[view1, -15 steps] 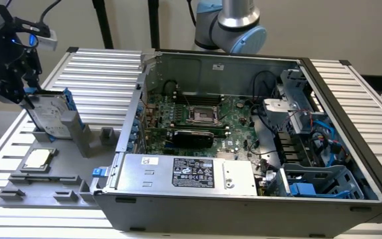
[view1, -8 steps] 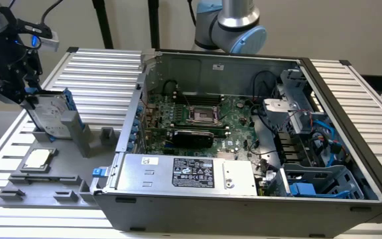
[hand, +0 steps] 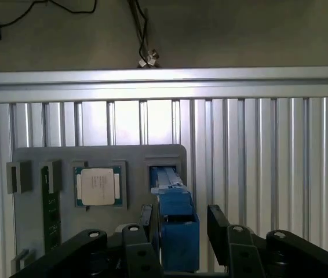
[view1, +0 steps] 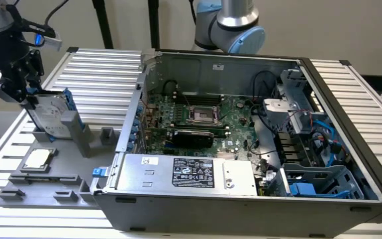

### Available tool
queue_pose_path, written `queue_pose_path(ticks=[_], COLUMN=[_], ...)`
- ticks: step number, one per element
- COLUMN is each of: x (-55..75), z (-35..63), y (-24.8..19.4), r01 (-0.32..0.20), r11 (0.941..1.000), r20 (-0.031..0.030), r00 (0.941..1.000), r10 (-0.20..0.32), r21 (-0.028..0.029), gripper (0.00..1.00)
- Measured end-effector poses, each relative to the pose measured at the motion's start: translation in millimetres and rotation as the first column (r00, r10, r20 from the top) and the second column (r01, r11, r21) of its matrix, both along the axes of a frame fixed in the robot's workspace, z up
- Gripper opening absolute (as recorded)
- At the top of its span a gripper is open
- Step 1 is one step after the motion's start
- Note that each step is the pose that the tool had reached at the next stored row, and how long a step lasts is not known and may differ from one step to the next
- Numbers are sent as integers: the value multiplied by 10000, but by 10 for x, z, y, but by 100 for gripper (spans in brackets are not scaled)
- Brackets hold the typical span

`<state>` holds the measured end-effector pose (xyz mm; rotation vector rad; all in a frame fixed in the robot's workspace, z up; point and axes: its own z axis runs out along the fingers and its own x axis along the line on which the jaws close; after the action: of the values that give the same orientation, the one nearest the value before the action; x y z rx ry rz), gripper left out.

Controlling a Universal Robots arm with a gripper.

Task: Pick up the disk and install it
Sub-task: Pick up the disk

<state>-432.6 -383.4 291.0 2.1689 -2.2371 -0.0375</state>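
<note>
The disk [view1: 47, 111] stands on edge in a slot of the grey fixture plate [view1: 65, 174] at the exterior view's left, its silver face and blue rails showing. My gripper [view1: 28, 94] hangs right over its upper end. In the wrist view the blue carrier rail [hand: 178, 231] runs between my two black fingers [hand: 217, 223]. One finger sits close against the rail, and a narrow gap shows at the other. The gripper [hand: 181, 225] straddles the disk, still open.
A square CPU chip [view1: 37, 159] [hand: 98, 186] and a memory stick [hand: 49, 202] lie in the fixture plate. The open computer case [view1: 350, 124] holds the power supply box [view1: 191, 172] and blue drive bays [view1: 310, 186]. A second arm [view1: 234, 25] stands behind.
</note>
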Motion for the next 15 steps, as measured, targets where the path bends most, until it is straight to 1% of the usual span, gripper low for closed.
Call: queue_pose_path(ticks=[1,2,3,5,6,7,15], x=[0,-1,-2,-3,-4,-6,-32], z=[-3,-3,-5,-10,-12,-16,-31], y=[0,0,0,1,0,0,0], r01=[-14,-23,-31,-36,-38,-41,-41], r11=[10000,10000,10000,10000,10000,10000,10000], r20=[10,34,83,222,277,290,290], r00=[10000,10000,10000,9997,9996,9996,9996], r10=[14,23,31,37,39,42,43], r21=[-37,-57,-62,-62,-62,-61,-62], gripper=[50,50,50,50,50,50,50])
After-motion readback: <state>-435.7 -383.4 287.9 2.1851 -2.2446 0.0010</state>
